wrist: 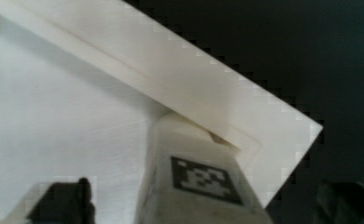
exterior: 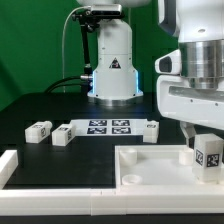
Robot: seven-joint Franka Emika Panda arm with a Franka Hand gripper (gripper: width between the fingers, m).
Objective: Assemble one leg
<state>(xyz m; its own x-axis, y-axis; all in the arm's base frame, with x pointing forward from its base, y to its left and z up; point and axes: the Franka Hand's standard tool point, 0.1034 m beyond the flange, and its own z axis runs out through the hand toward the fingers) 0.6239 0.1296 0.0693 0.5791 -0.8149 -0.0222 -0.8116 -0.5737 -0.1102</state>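
Leg (exterior: pixel 208 150) between gripper's open fingers, standing at panel's (exterior: pixel 150 165) corner on exterior view's right. Risk: peg off-center w/ socket, jams or cross-threads if tilted.

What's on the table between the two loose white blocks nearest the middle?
The flat marker board fills the stretch between the tilted leg and the other leg, shown in the exterior view.

In the exterior view, the gripper (exterior: pixel 207 150) and the leg (exterior: pixel 209 152) block the tabletop panel's (exterior: pixel 150 170) 3 o'clock corner. Its 9 o'clock socket (exterior: pixel 129 153) lies unobstructed. Loose legs (exterior: pixel 39 128) and the marker board (exterior: pixel 108 127) crowd the mat at 11 o'clock; the robot base (exterior: pixel 112 65) stands at 12.
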